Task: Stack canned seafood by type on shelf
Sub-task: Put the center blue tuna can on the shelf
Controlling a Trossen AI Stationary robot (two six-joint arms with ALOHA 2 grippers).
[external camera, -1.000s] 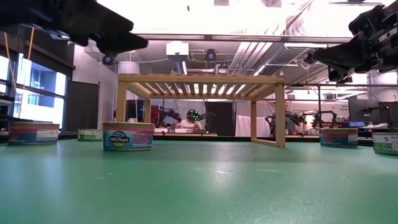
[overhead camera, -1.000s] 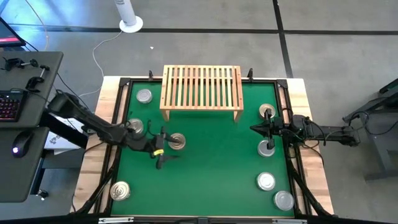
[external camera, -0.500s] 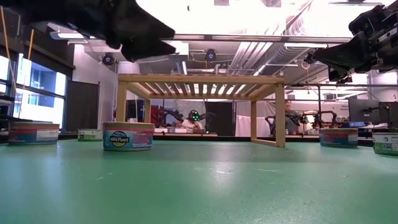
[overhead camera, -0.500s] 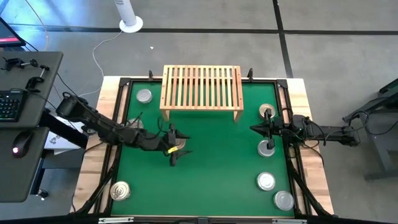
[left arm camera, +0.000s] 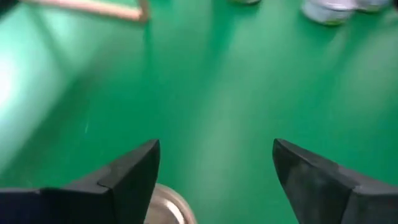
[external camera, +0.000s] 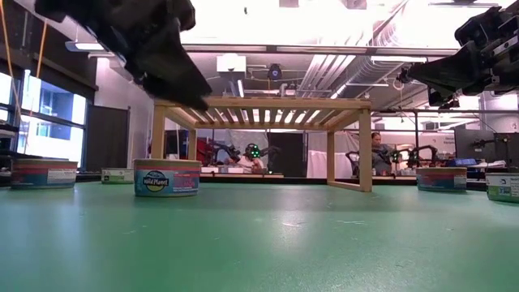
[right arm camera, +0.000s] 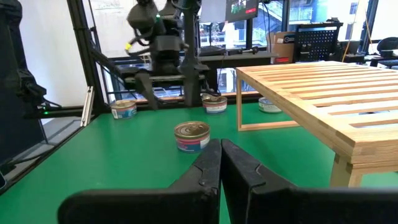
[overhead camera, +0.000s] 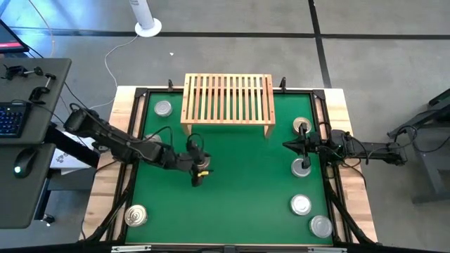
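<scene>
Left gripper (overhead camera: pixel 198 163) hangs open above a gold-topped tin (right arm camera: pixel 191 136) mid-mat, near the shelf's (overhead camera: pixel 228 98) front left leg, right gripper (overhead camera: pixel 287 145) shut at the right edge, other tins along the side edges of the green mat (overhead camera: pixel 239 204)

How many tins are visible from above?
8 tins: one left of the shelf, two partly hidden by the left arm, one at the mat's near-left corner, four along its right edge. The left arm may hide more.

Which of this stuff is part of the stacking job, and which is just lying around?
Job: tins spread over the mat; wooden shelf.
Lying about: keyboard and mouse on the side desk; white stand.
</scene>
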